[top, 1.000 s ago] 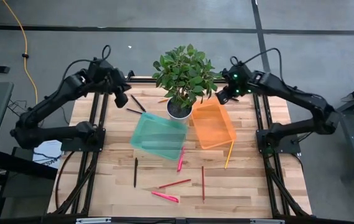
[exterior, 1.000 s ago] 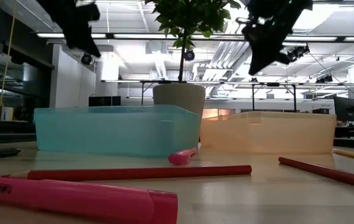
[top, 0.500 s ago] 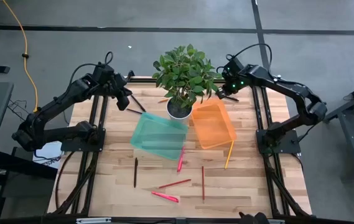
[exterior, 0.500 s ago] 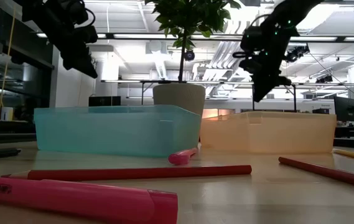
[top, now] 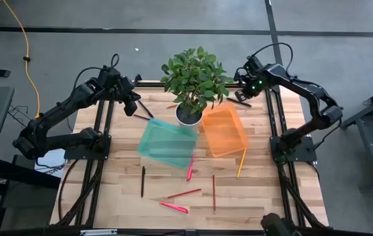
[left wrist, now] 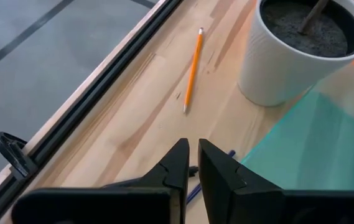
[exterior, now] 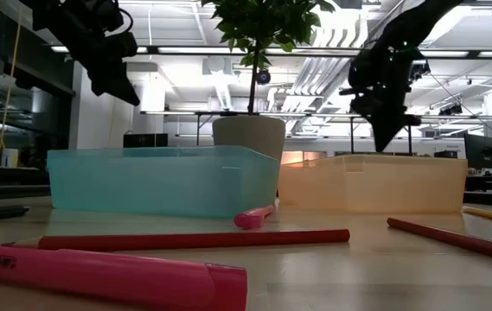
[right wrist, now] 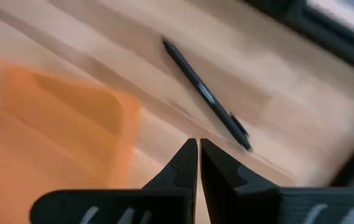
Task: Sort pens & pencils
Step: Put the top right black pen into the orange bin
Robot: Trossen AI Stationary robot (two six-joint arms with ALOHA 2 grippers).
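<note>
Our left gripper hovers with fingers pressed together above dark pens at ten o'clock; our right gripper, likewise pinched empty, hangs over a slim black pen at one o'clock.

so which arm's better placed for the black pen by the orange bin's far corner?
Right. The right claw hangs over the far right corner, its fingers nearly shut, with the black pen just ahead, beside the orange bin. The left claw sits left of the plant.

The desk's middle was blocked by two bins and a potted plant; its near half lay largely open.
</note>
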